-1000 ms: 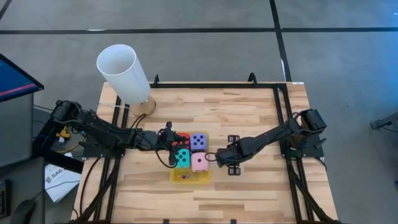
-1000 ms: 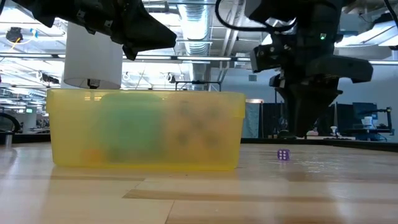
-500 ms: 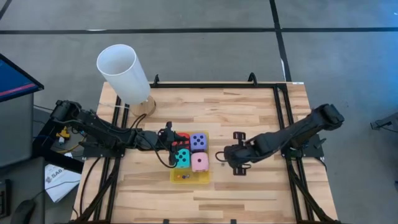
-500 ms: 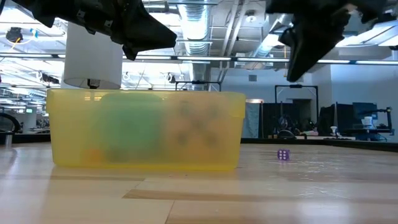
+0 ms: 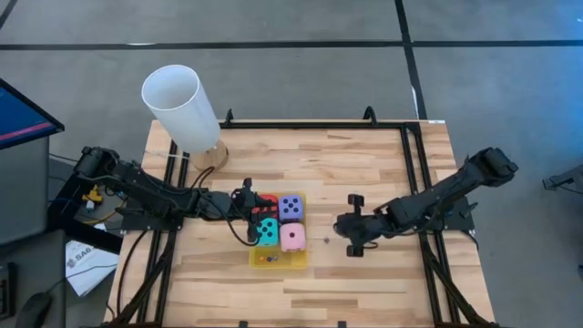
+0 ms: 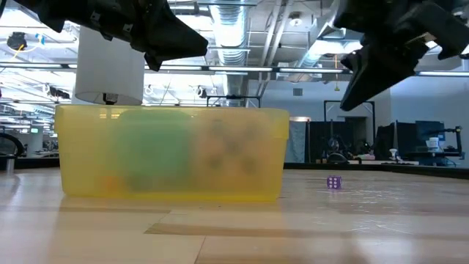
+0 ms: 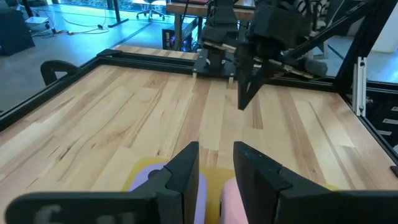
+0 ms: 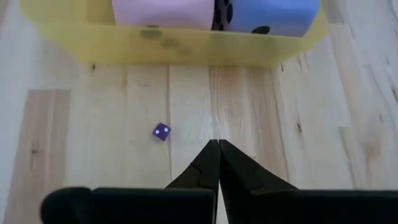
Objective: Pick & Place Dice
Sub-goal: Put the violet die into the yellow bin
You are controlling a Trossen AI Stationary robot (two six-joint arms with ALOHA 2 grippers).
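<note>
The yellow tray (image 5: 279, 259) holds four big dice: red (image 5: 267, 202), cyan (image 5: 267, 232), purple (image 5: 291, 207) and pink (image 5: 292, 239). A tiny purple die (image 8: 161, 131) lies on the bare wood just right of the tray, also visible in the low view (image 6: 333, 182). My left gripper (image 7: 216, 163) hovers open over the tray's left half (image 5: 250, 219), touching nothing. My right gripper (image 8: 217, 149) is shut and raised off the table, right of the tiny die (image 5: 341, 225). Small coloured pieces (image 5: 266, 259) lie in the tray's near end.
A tall white cylinder (image 5: 182, 107) stands on a round wooden base at the table's far left. Black frame rails (image 5: 414, 173) run along the table's edges. Bare wood lies near and right of the tray.
My right gripper has turned and has risen. The tiny purple die has stayed where it was.
</note>
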